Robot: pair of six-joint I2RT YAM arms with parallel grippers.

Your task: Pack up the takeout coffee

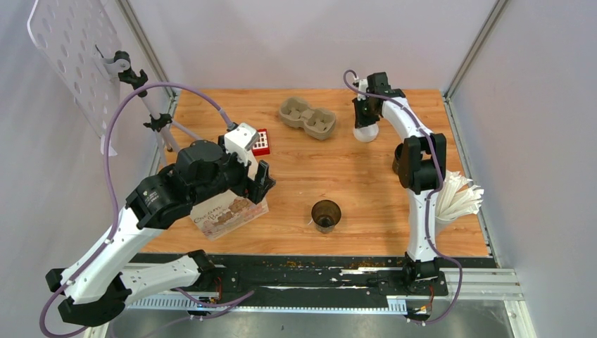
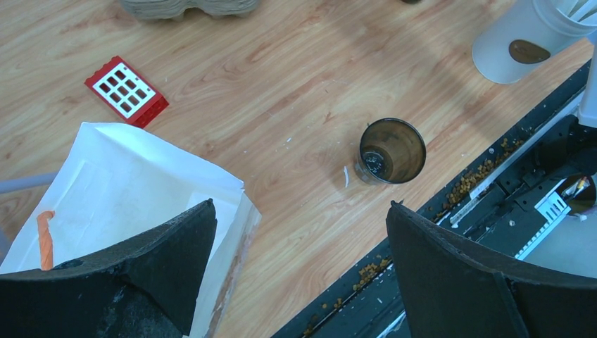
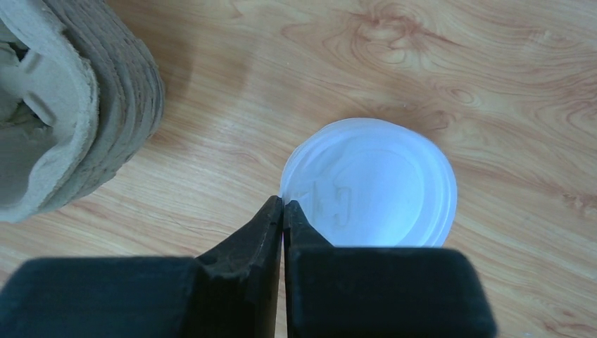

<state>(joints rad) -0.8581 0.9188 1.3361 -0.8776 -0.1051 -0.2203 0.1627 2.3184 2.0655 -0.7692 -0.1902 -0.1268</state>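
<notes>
Light wooden table [image 1: 352, 176] inside a white-walled enclosure. Takeout cup [image 1: 326, 215] stands upright and lidless at the middle of the near edge, apart from everything else. White lid [image 3: 369, 183] lies flat at the far side, near the pulp tray [image 3: 63, 105]. Right end effector [image 3: 283, 204] is over it, jaws pressed together at the lid's rim; cannot tell if the rim is nipped. Left end effector [image 2: 299, 211] is spread wide, holding nothing, above a white paper bag [image 2: 127, 183]. Red grid block [image 2: 127, 91] lies beyond the bag. Holder of white sticks [image 1: 457, 201] sits at the right edge, partly behind the right arm.
</notes>
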